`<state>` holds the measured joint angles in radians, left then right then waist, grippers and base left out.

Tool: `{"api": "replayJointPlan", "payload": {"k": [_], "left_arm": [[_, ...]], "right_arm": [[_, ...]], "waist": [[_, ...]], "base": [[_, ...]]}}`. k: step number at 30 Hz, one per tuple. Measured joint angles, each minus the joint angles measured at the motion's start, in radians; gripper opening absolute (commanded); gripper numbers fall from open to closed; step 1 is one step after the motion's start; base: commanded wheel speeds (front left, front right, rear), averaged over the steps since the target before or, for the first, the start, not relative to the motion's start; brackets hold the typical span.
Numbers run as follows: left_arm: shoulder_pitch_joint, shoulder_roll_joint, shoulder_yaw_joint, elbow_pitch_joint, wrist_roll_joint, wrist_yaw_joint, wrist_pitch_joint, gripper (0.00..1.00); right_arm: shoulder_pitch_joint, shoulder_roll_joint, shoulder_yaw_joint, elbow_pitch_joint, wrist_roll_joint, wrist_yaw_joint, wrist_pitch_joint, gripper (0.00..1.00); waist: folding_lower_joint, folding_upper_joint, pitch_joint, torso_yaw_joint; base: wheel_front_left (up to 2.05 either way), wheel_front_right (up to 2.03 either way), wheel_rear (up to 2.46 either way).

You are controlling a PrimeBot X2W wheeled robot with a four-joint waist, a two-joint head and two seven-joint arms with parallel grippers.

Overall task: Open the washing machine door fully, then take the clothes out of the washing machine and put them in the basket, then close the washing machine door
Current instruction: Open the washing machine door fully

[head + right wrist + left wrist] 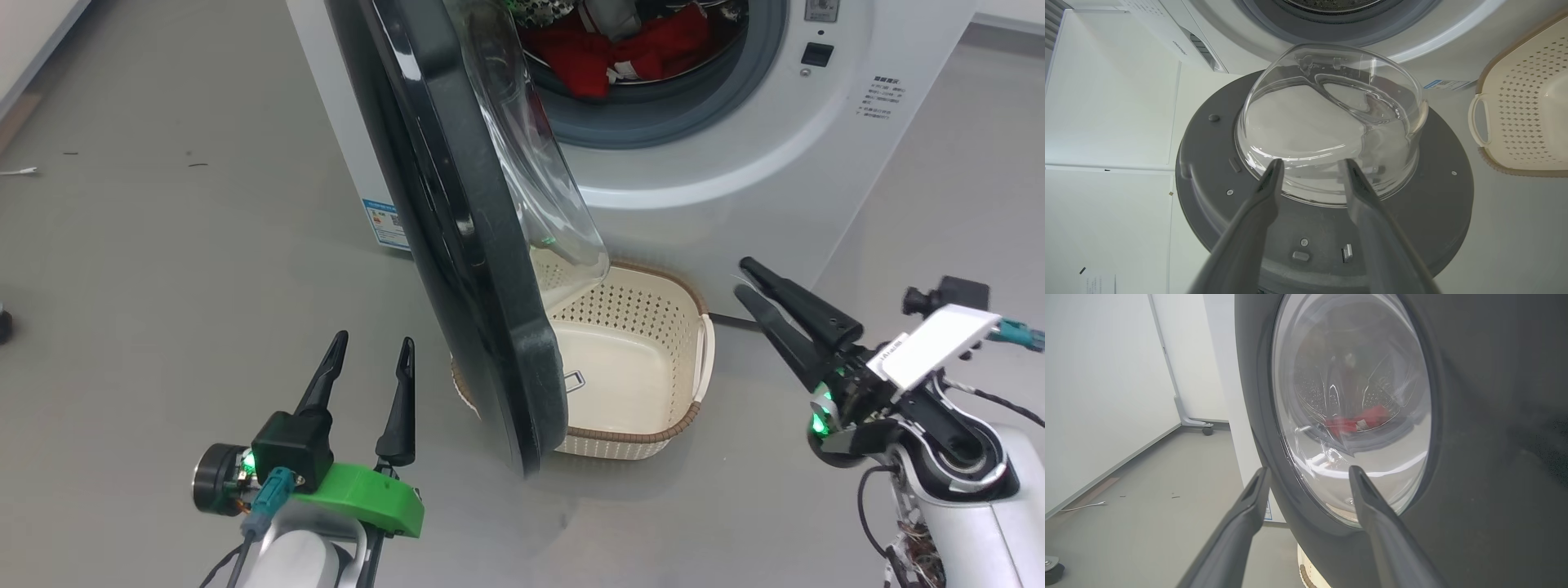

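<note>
You have the door (457, 229) swung out from the washer (735, 163) — red clothes (629, 45) lie inside it, and the basket (645, 306) sits on the floor (163, 286) under the door. Left gripper (374, 339) and right gripper (741, 278) — jaws apart, empty.

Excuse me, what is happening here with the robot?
A robot is working at a washing machine. Its door stands partly open between the two arms. The left gripper, open, is at the door's outer side; the right gripper, open, at its glass side. Neither holds anything. Red clothes lie inside the machine; the basket below looks empty.
</note>
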<state>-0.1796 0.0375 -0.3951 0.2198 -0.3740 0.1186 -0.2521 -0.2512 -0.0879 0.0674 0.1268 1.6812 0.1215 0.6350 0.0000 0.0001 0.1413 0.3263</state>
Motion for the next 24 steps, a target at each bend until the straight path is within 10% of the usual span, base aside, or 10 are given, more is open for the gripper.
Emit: {"api": "replayJointPlan", "payload": {"k": [24], "left_arm": [[0.018, 0.000, 0.008, 0.031, 0.018, 0.000, 0.000, 1.00]], "right_arm": [[0.245, -0.171, -0.048, -0.040, -0.723, 0.000, -0.544, 1.00]], "waist": [[0.0000, 0.0000, -0.037, -0.049]], "base": [[0.00, 0.00, 0.00]]}}
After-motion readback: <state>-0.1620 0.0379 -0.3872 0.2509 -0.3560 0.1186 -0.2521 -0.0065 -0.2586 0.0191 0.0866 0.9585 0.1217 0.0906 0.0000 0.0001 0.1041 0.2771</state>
